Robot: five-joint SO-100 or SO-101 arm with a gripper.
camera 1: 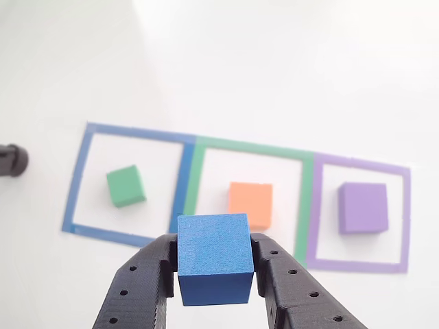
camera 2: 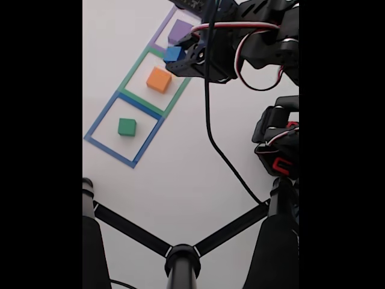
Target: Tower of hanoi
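Black two-finger hand (camera 1: pixel 213 264) gripping the small matte blue cube (camera 1: pixel 213 258), raised above the white desk (camera 1: pixel 274 82).

In the other view the black perforated fingers (camera 1: pixel 140 281) press the cube's left and right faces, near the bottom edge. Beyond it on the desk lie three taped square outlines in a row: the blue tape outline (camera 1: pixel 77 178) at left holds the matte green square block (camera 1: pixel 125 186), the green tape outline (camera 1: pixel 305 205) in the middle holds the matte orange square block (camera 1: pixel 250 205), and the purple tape outline (camera 1: pixel 405 219) at right holds the flat matte purple square block (camera 1: pixel 363 207). In the fixed view the held cube (camera 2: pixel 174 54) hangs over the border between the green and purple outlines, just beside the orange block (camera 2: pixel 159 79).
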